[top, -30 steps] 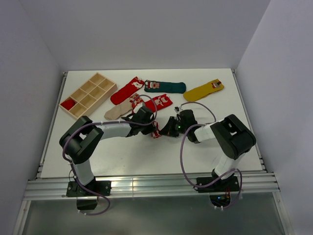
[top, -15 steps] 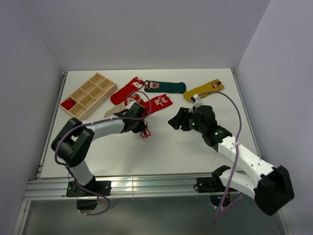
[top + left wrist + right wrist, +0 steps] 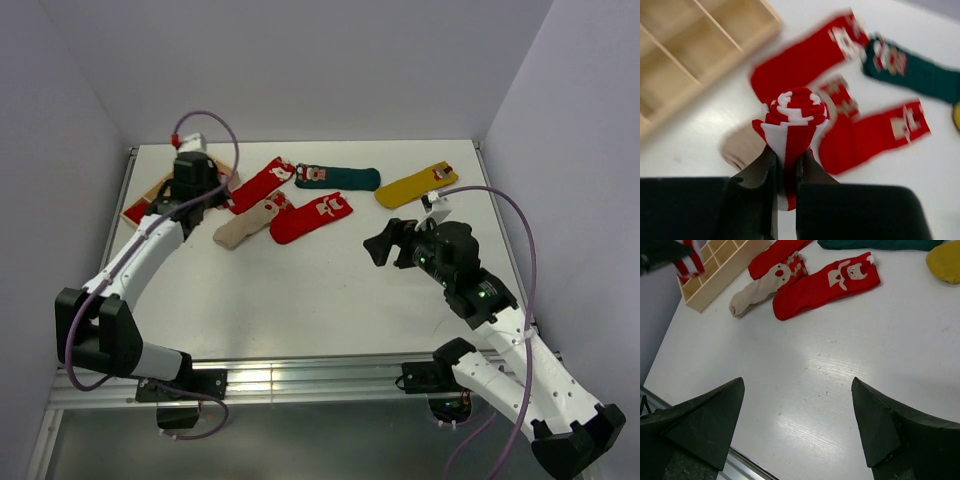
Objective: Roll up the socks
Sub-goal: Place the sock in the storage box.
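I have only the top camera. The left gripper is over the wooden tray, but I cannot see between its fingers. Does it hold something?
Observer: Yes. The left wrist view shows the left gripper shut on a rolled red-and-white striped sock.
Operator: And the right gripper?
Observer: The right gripper is open; its wrist view shows only bare table between its fingers.
Operator: What is on the beige sock?
Observer: The beige sock has a small white-and-red figure patch at one end.
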